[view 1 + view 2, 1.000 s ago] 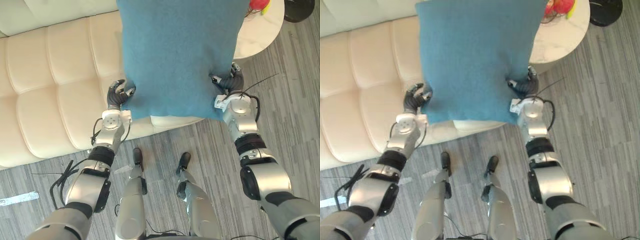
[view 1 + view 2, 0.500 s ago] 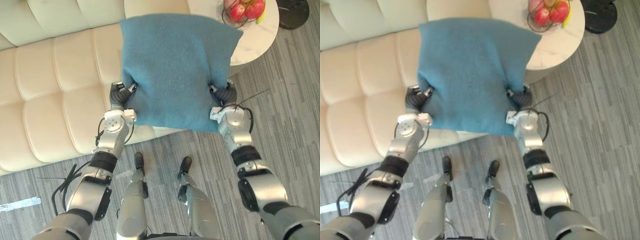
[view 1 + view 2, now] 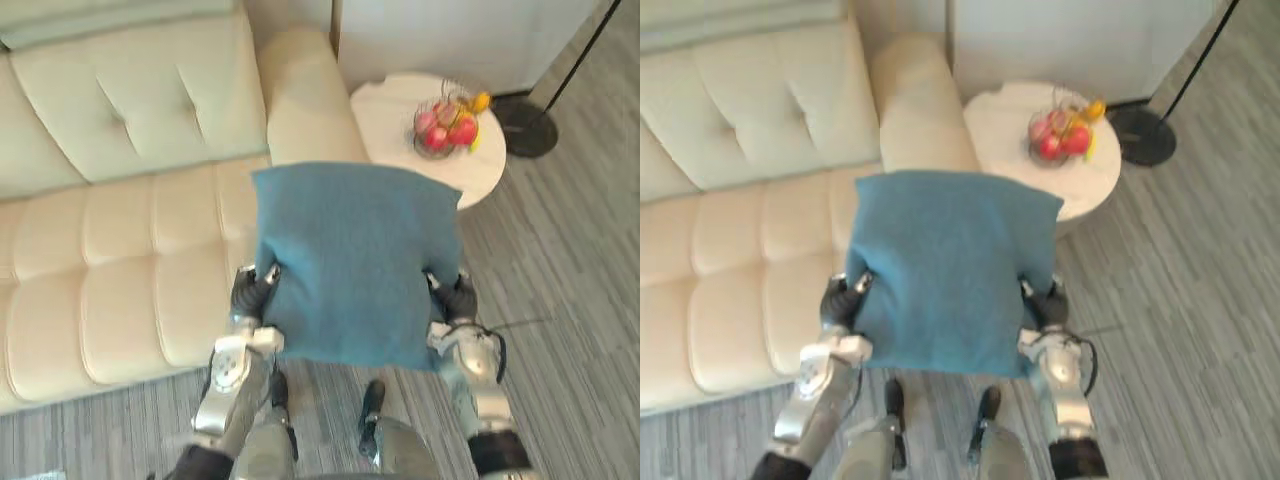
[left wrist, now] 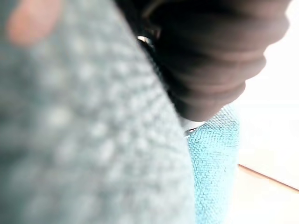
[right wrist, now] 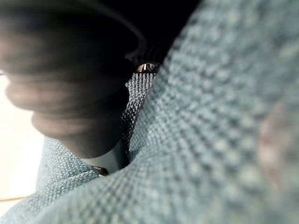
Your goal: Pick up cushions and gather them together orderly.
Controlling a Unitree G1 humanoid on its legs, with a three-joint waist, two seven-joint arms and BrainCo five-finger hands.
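The left hand (image 3: 252, 294) and right hand (image 3: 457, 298) hold the blue cushion (image 3: 355, 262) over the cream sofa (image 3: 120, 250). Fingers of both pinch its lower side edges.

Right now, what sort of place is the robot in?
Most likely a home living room: a cream tufted sofa, a round white side table with a bowl of fruit, and a lamp base on grey plank floor. The left robot hand and right robot hand grip a blue cushion.
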